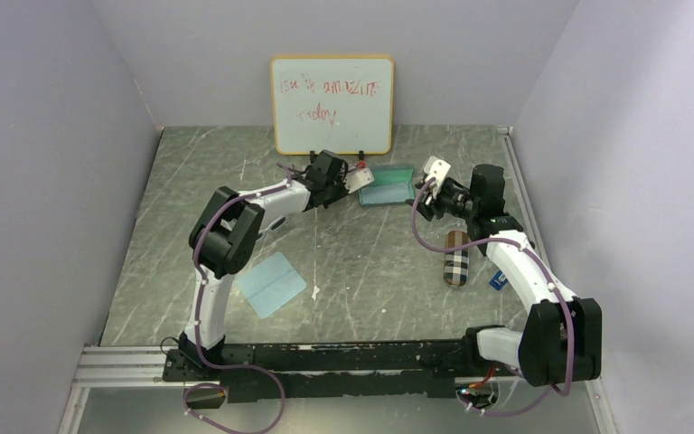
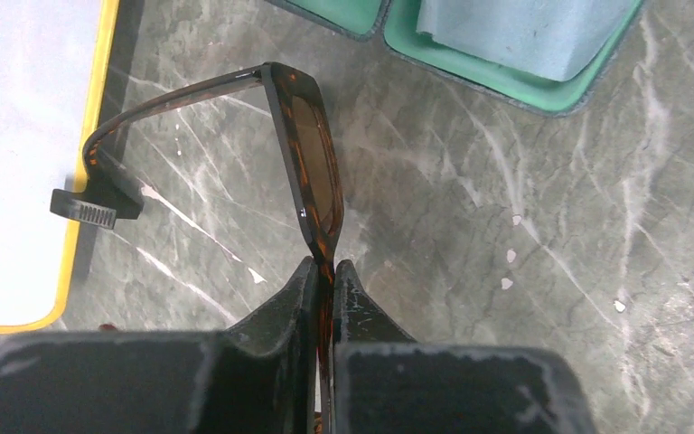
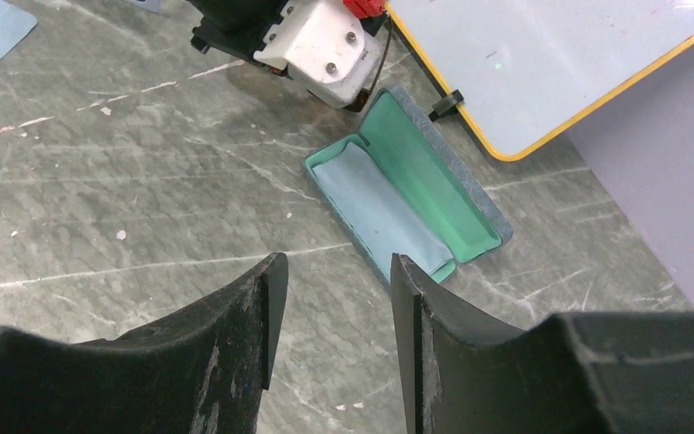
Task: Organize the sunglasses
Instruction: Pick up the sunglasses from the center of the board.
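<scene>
Brown pair (image 2: 312, 163) is at the far side of the table (image 1: 361, 271), just in front of the whiteboard (image 1: 332, 104) and left of the open green case (image 3: 429, 172). Left pincer (image 2: 325, 271) is clamped narrow on the bridge of the frame. The lens shows edge-on above the fingers, and one temple swings out toward the board. Can't tell if the pair is off the table or resting on it. White pair: partly in view on the table beside the left arm.

Right pincer (image 3: 334, 271) is part open, holds nothing, and hovers near the case. Blue cloth (image 3: 370, 203) lies in one half of the case; the other half is bare. Second cloth (image 1: 271, 283) and plaid case (image 1: 456, 259) sit nearer the bases, well apart from the pincers.

Risks, my read:
- The grip is on the thin bridge only, so the frame may pivot or slip out on any swing.
- The temple tip sits right by the board's foot (image 2: 99, 210) and could snag it and tip the board.
- The temple is unfolded, so the pair likely won't seat in the case as is.
- Both wrists crowd the case, so a collision is possible.
</scene>
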`<state>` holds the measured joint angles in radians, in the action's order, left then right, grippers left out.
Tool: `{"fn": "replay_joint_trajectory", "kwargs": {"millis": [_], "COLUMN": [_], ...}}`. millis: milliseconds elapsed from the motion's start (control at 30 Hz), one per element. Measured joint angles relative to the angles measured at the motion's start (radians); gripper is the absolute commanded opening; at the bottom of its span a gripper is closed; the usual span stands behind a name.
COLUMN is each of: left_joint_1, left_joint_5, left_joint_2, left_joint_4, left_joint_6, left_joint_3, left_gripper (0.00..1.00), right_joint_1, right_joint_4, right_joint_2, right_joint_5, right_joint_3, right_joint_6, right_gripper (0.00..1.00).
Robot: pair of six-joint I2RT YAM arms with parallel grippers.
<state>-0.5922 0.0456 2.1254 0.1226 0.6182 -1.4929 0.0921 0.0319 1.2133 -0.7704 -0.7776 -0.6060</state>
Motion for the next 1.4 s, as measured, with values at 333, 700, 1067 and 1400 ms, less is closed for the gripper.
{"fn": "replay_joint_trajectory", "kwargs": {"millis": [333,700,1067,1400], "left_joint_1": [0.004,0.042,0.043,0.036], "left_joint_5": [-0.04,-0.137,-0.381,-0.595], "left_joint_2": [-0.003,-0.155,-0.33,-0.34], "left_joint_4": [0.029,0.139,0.324,0.536], "left_joint_6": [-0.005,-0.01,-0.119,-0.183], "left_joint_3": [-0.008,-0.008,-0.008,-0.005], "left_gripper": [0.05,0.05,0.05,0.05], "right_joint_1": [-0.006,-0.006,0.171,0.328], "right_joint_4": [-0.002,-0.06,-0.116,0.073], "right_joint_2": [-0.003,-0.054,-0.131,-0.149], "right_joint_5": [-0.04,-0.169,-0.051,0.191], "right_joint_3": [0.004,0.069,0.156,0.279], "right_joint_6": [-0.043,-0.255,-0.62,-0.753], "right_gripper": [0.52,0.86,1.0,1.0]}}
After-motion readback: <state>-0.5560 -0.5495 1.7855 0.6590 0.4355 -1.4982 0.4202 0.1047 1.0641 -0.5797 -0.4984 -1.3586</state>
